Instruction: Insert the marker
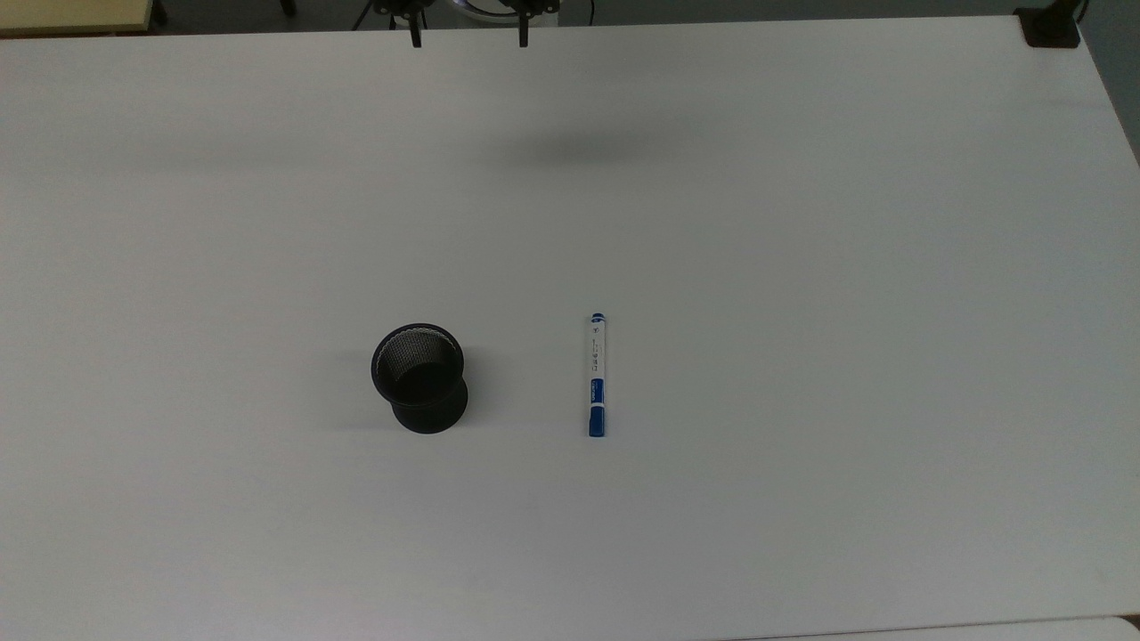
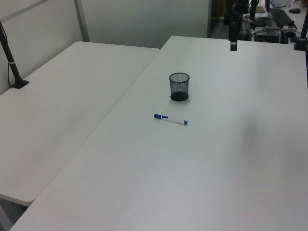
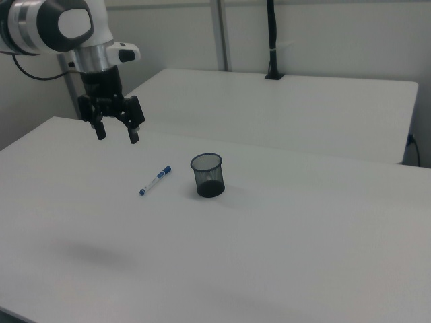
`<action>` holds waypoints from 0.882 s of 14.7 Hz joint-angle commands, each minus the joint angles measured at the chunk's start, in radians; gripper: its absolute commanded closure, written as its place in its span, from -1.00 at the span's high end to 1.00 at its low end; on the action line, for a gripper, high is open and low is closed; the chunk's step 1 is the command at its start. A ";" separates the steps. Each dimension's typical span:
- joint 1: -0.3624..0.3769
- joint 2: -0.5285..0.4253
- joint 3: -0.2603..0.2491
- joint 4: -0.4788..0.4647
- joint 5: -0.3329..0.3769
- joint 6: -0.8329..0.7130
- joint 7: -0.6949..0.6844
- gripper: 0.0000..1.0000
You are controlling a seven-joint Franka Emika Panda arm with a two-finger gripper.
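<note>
Marker [image 3: 155, 180] lies flat on white tabletop [image 3: 303, 249], just beside black mesh cup [image 3: 207, 174], not touching it. Gripper [image 3: 116, 133] hangs high in air, well apart from marker, fingers [image 3: 134, 134] spread wide, holding nothing. In right view, marker sits lower and to right of gripper, so gripper must go down and over.

In top view, marker [image 1: 597, 375] is to right of cup [image 1: 419, 377]. Long side runs up and down in top view. Blue cap end points to bottom edge. Cup stands upright, mouth open.

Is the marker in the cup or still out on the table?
Out. The marker lies flat on the table, apart from the upright mesh cup.
</note>
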 commanded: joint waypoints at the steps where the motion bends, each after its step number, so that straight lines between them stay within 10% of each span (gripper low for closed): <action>1: -0.016 -0.030 -0.005 -0.003 0.005 -0.010 -0.009 1.00; 13: -0.011 -0.004 -0.005 -0.003 0.016 0.030 -0.010 1.00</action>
